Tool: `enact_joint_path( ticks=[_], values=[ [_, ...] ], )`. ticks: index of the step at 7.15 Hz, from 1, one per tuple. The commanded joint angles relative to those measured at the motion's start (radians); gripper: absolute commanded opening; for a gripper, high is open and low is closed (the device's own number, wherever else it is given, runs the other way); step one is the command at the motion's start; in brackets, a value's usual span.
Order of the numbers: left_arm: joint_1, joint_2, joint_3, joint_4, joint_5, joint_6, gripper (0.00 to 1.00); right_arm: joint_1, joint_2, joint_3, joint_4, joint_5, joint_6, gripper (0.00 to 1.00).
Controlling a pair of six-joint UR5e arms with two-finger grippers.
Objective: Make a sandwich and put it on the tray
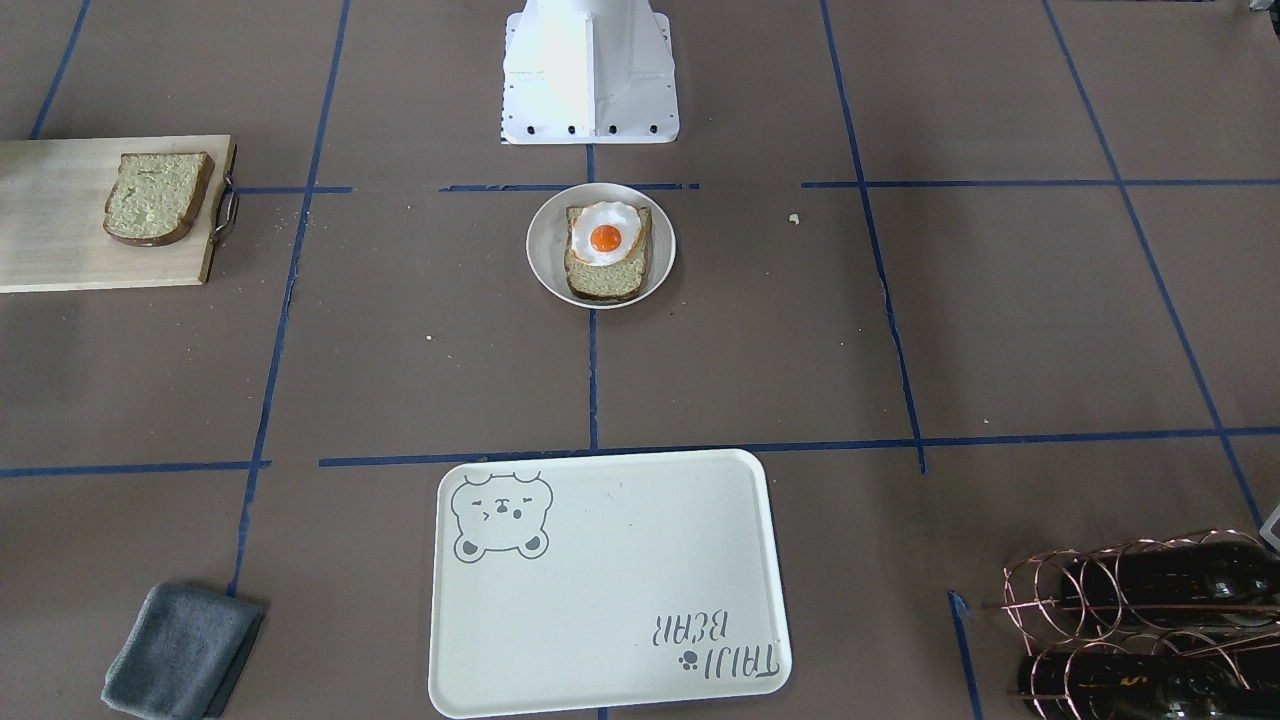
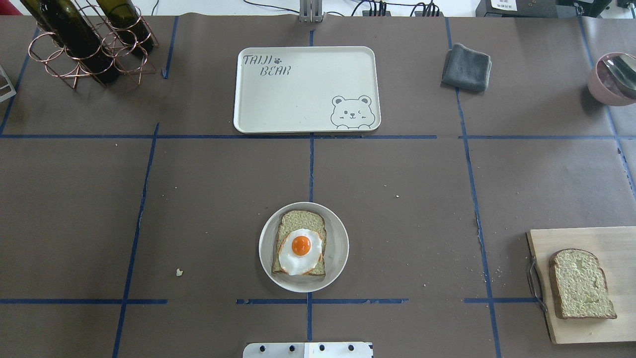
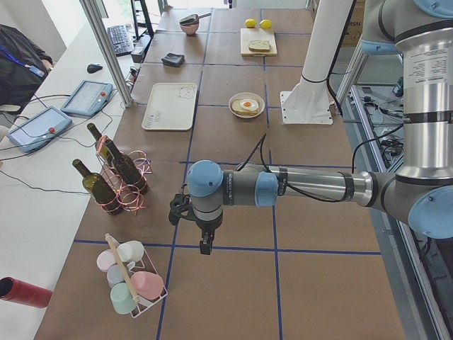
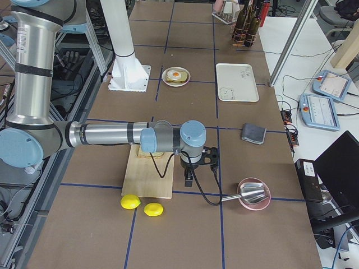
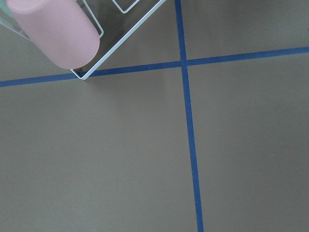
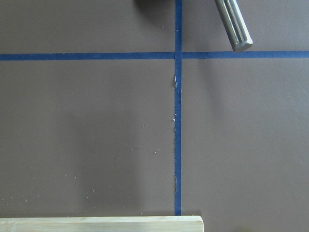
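Sandwich sits unfinished in your front view: egg-topped greenish-tan bread slice on the round whitish plate, second slice on the pale wooden board, cream rectangular tray well apart. Side views: left gripper far off, right gripper beside the board; both are empty, but you cannot tell whether either is open or closed.

— What is lying on the plate?
— One bread slice, with the egg resting on it. The second slice is lying on the cutting board; the tray is sitting well apart.
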Motion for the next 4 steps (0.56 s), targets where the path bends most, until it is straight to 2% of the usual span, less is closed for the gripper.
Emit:
enact_joint_path(
  ticks=[1,4],
  values=[
    [-0.001,0.0,-0.002,0.0,0.004,0.0,1.0,0.0,-0.001,0.004,0.001,0.0,0.001,1.0],
    [0.004,-0.006,0.003,-0.003,0.004,0.002,1.0,0.0,-0.002,0.01,-0.001,0.011,0.01,1.0]
  ],
)
